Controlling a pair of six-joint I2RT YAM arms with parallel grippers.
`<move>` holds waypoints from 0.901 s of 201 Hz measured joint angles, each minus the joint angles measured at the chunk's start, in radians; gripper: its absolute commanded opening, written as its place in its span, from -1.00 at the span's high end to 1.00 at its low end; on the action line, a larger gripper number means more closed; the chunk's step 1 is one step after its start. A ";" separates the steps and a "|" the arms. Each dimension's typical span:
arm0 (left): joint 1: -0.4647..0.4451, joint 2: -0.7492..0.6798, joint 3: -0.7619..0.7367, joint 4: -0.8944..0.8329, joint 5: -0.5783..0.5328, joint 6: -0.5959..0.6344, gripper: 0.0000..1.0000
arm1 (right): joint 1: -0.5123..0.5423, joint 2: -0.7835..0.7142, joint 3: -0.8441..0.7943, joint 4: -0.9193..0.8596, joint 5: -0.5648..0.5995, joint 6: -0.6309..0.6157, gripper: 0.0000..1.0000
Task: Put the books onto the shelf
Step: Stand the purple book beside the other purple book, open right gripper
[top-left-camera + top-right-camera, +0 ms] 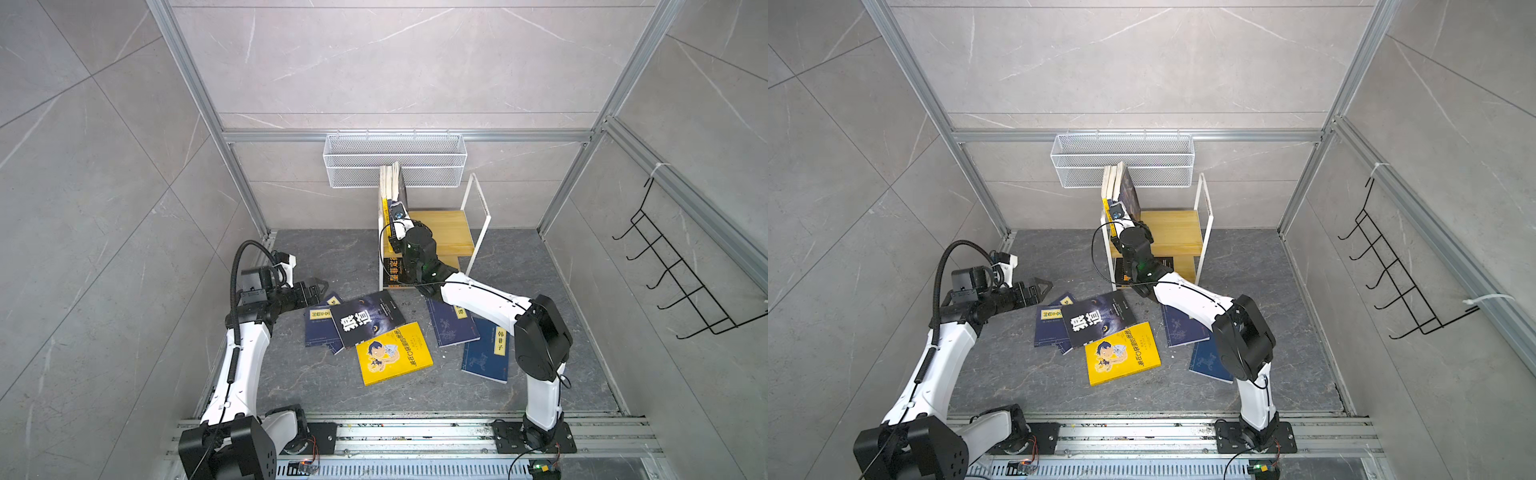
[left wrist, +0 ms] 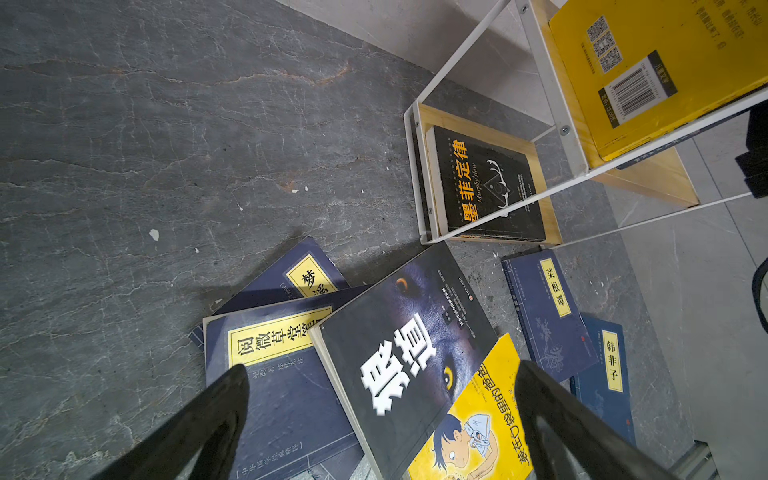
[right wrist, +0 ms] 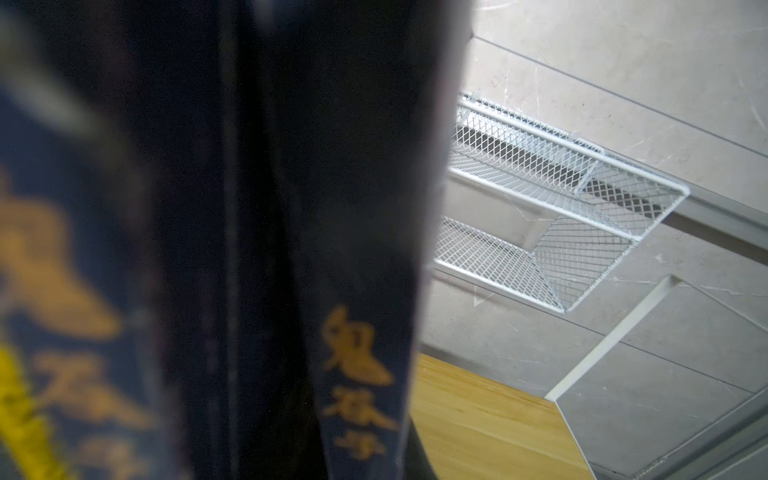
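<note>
Basket [image 1: 395, 166] hangs behind upright books [image 1: 394, 183] on shelf [image 1: 444, 226].

The left arm [image 1: 245, 361] and right arm [image 1: 482, 297] are shelled white, jointed black; the left pincer [image 1: 319, 286] is black, and a ribbed black conduit [image 1: 233, 291] is attached.

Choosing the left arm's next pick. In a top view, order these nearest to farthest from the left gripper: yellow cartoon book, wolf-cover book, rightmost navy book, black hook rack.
From the open left gripper:
1. Wolf-cover book, just beside it.
2. Yellow cartoon book, centre front.
3. Rightmost navy book, right of centre.
4. Black hook rack, far right.
</note>
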 measured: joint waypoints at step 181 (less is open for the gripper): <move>0.011 -0.026 -0.007 0.007 0.001 0.000 -1.00 | 0.004 -0.233 -0.304 -0.030 -0.129 -0.014 -0.11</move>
